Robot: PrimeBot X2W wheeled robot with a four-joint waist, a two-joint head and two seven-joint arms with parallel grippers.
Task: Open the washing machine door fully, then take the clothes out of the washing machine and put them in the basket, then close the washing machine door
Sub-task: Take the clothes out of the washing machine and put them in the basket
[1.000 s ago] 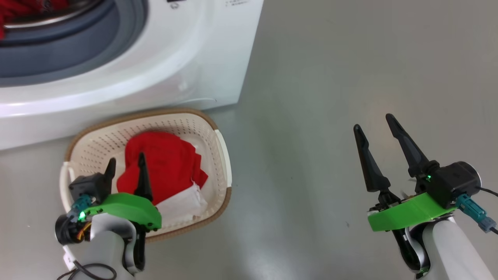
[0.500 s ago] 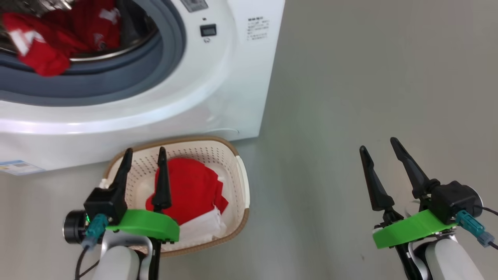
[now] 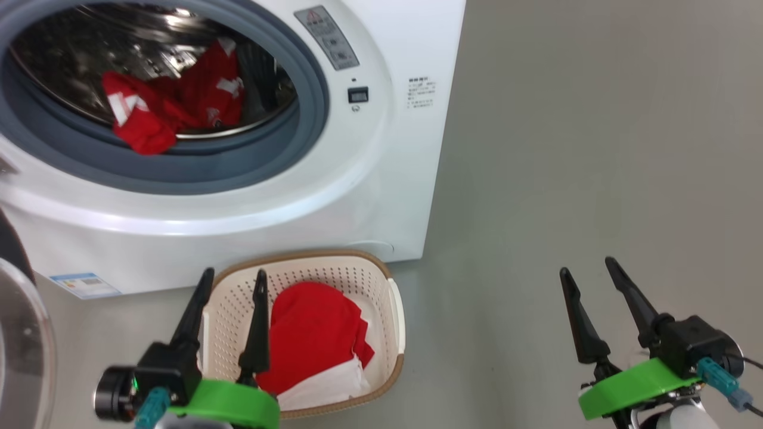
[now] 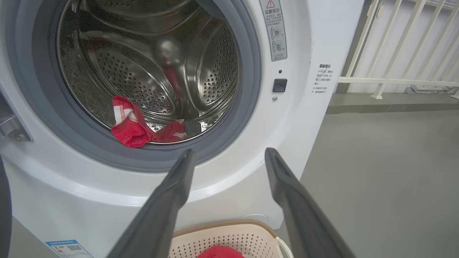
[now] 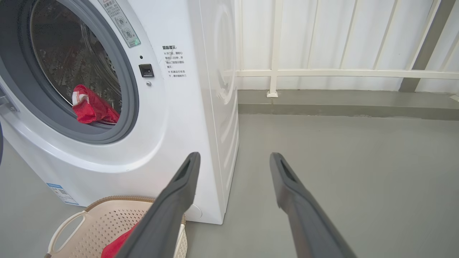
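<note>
The white washing machine (image 3: 334, 196) stands with its drum mouth uncovered; its door (image 3: 18, 351) hangs swung out at the far left, only its glass and black rim showing. Red clothes (image 3: 173, 110) with white parts lie at the front of the steel drum, and appear as clothes (image 4: 134, 129) and clothes (image 5: 93, 109) in both wrist views. The cream basket (image 3: 390, 310) sits on the floor before the machine with a red and white garment (image 3: 316, 342) in it. My left gripper (image 3: 233, 279) hovers open over the basket's left side, empty. My right gripper (image 3: 587, 266) stands open over bare floor.
Grey floor (image 3: 596, 149) spreads to the right of the machine. A white railing (image 5: 340, 73) on a low kerb runs behind the machine. A blue label (image 3: 83, 285) sits on the machine's lower front.
The head camera has tilted up, bringing the drum and its clothes into view. My left gripper has risen from the basket, its fingers now pointing at the machine. The right gripper has kept its pose.
</note>
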